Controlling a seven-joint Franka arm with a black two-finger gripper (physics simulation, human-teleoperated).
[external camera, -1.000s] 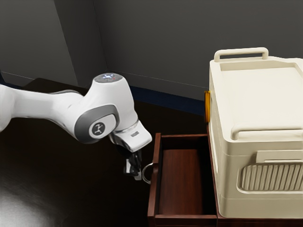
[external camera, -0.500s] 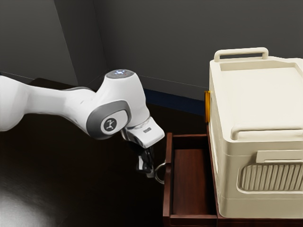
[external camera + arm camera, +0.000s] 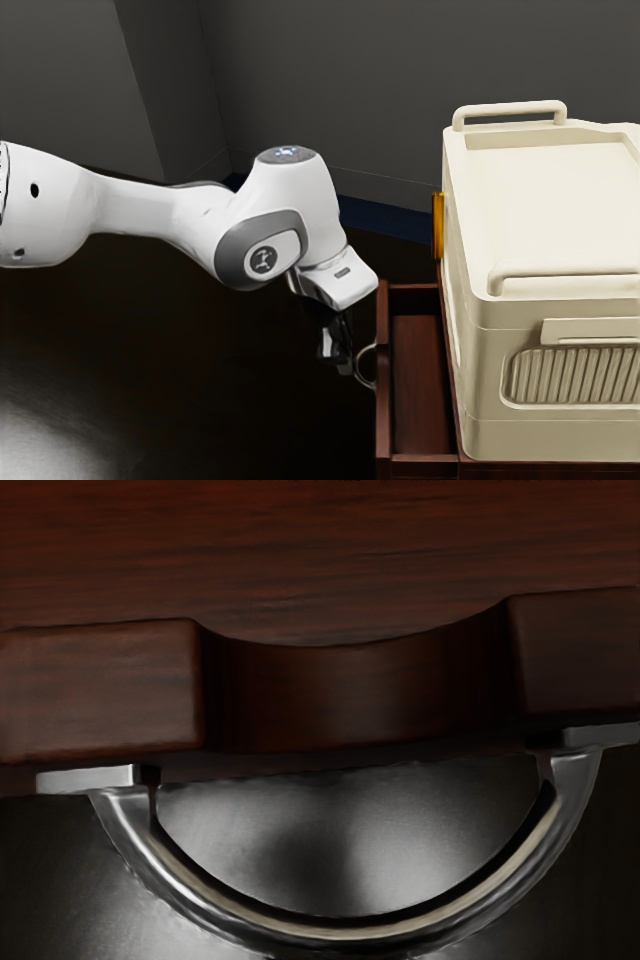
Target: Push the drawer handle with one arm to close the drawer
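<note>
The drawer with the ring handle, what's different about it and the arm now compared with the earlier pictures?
The drawer has slid farther in, toward the exterior view's right, but part of it is still out. Its ring handle moved with it, and my arm and gripper followed the same way. The cream box stayed where it was.

Curved silver handle (image 3: 330,941) gleamed, glossy metal; reddish-brown boxy drawer (image 3: 360,695) showed grained wood; cream boxy case (image 3: 550,225) looked smooth, plastic!
</note>
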